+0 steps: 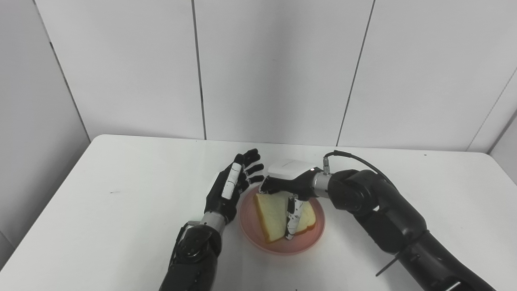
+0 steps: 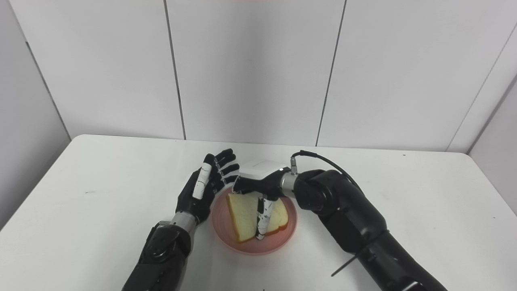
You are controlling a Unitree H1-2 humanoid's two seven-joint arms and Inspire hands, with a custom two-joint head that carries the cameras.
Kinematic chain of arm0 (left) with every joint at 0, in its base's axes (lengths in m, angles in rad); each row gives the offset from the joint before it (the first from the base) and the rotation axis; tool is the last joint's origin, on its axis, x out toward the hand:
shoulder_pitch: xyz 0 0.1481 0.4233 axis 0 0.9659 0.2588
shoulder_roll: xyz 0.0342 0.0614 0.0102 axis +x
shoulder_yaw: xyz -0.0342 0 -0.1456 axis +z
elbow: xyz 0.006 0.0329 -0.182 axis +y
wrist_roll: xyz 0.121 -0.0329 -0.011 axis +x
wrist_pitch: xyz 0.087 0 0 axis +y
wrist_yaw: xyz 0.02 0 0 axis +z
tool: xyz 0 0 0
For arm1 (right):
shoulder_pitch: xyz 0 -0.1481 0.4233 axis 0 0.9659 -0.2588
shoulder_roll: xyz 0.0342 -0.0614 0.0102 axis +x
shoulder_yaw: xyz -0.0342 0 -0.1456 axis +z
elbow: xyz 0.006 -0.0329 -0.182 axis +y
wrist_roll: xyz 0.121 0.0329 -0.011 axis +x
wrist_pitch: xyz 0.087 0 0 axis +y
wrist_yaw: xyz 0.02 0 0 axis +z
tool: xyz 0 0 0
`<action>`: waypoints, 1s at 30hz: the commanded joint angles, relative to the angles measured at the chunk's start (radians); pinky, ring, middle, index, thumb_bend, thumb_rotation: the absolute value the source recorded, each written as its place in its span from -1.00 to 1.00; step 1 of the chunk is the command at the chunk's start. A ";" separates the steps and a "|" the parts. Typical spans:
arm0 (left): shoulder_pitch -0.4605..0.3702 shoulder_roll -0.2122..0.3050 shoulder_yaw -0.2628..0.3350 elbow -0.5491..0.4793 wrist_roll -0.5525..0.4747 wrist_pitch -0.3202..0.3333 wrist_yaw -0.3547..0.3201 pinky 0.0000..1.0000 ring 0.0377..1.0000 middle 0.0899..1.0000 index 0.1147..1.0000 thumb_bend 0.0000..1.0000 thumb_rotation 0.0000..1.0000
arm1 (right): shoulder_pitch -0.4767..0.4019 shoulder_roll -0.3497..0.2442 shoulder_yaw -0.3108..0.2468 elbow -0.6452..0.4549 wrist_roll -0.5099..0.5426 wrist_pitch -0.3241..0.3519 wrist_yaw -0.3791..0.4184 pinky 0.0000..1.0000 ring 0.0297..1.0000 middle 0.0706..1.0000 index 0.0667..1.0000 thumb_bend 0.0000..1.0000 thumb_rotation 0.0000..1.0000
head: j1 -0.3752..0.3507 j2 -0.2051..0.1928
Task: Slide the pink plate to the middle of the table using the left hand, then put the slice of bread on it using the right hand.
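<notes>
- while the pink plate [image 1: 281, 242] sits near the middle of the white bench [image 1: 121, 194], the slice of bread [image 1: 274, 214] is tilted up on it, covering most of the plate's centre, crust edge toward the near rim.
- right hand [image 1: 288, 182] hangs over the far side of the plate, palm down, white back plate up.
- right fingers [image 1: 268, 186] curl loosely down at the bread's far edge; thumb [image 1: 293, 220] points straight down and its tip touches the top of the slice near the front crust.
- cannot tell whether the right hand actually clamps the bread or only rests on it; the underside of the slice is not visible.
- left hand [image 1: 230, 188] stands just beside the plate's left rim, palm facing the plate, edge-on to the camera.
- left fingers [image 1: 250, 161] stretched out and slightly spread, pointing away from the robot, holding nothing; contact with the rim is unclear.
</notes>
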 commanded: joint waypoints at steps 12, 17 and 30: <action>0.044 -0.019 0.002 0.042 -0.014 0.012 -0.010 0.45 0.61 0.69 0.50 0.82 0.58 | -0.050 -0.056 -0.001 -0.095 -0.024 -0.037 0.027 0.94 0.99 0.96 0.74 1.00 -0.28 | -0.005 0.000; 0.045 -0.020 0.005 0.039 -0.017 0.012 -0.008 0.46 0.61 0.67 0.50 0.82 0.57 | -0.053 -0.072 -0.010 -0.121 -0.024 -0.020 0.062 1.00 0.99 0.96 0.73 1.00 -0.27 | -0.010 0.001; 0.043 -0.021 0.009 0.049 -0.014 0.000 -0.006 0.45 0.59 0.65 0.50 0.84 0.56 | 0.045 -0.125 -0.172 -0.290 0.110 0.031 0.050 0.92 0.98 0.86 0.65 1.00 -0.33 | -0.016 0.001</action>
